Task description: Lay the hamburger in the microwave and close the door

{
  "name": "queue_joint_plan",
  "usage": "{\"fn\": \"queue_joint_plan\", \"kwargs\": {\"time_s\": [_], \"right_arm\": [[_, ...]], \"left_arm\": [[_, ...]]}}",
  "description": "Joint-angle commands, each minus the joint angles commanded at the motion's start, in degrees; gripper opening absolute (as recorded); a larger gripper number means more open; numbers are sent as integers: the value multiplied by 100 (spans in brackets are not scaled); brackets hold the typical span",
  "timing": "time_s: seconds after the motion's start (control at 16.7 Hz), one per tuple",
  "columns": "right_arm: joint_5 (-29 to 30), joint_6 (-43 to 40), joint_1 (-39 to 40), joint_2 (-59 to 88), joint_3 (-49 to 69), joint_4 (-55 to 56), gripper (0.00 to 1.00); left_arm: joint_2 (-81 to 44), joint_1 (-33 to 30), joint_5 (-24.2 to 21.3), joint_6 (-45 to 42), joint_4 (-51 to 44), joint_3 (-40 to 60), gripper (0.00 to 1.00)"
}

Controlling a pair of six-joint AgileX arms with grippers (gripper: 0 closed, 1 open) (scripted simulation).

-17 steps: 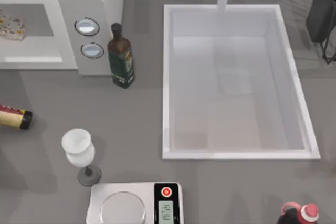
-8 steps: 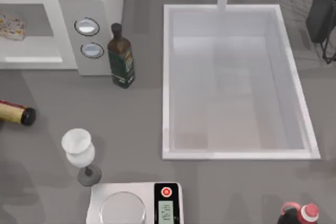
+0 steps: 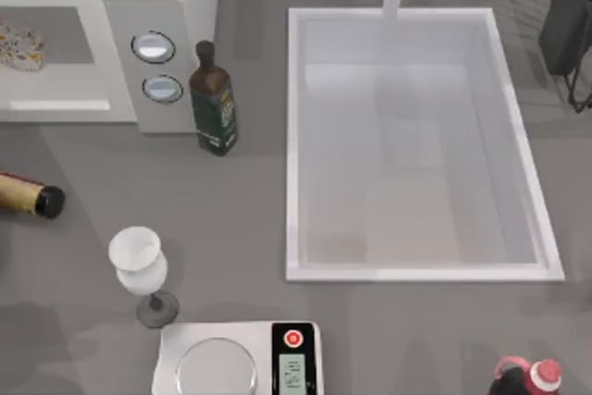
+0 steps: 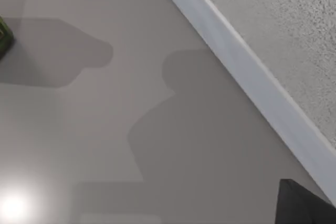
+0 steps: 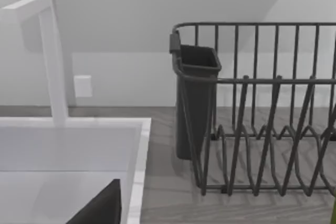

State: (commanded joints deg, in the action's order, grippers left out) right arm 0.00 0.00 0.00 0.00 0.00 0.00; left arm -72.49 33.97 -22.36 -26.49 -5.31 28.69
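— Where is the small pale, flecked hamburger [image 3: 20, 47]?
— Inside the big white microwave [image 3: 102, 53] at the bench's far left corner.
— And the white-framed door [image 3: 57, 104]?
— It seems nearly shut; I judge little remains.
— The grippers?
— Open or clenched, I cannot tell.

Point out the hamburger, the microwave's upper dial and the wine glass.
hamburger [image 3: 19, 46]: top view, middle of the bun.
upper dial [image 3: 154, 46]: top view, centre of its face.
wine glass [image 3: 137, 256]: top view, side of the bowl.
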Motion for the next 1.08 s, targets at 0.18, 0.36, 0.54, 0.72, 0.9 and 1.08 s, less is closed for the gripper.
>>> {"fn": "queue_joint_plan", "kwargs": {"time_s": [0.18,0.36,0.54,0.72,0.9,1.08], "right_arm": [[0,0,0,0,0,0,100],[0,0,0,0,0,0,100],[0,0,0,0,0,0,100],[0,0,0,0,0,0,100],[0,0,0,0,0,0,100],[0,0,0,0,0,0,100]], "left_arm": [[78,-227,155,165,5,-52,0],[367,-983,634,679,8,-233,0],[737,-2002,1283,1379,0,-483,0],[1082,-2679,1828,1966,10,-679,0],[1194,-2824,1965,2107,17,-733,0],[1154,-2795,1958,2106,24,-681,0]]}}
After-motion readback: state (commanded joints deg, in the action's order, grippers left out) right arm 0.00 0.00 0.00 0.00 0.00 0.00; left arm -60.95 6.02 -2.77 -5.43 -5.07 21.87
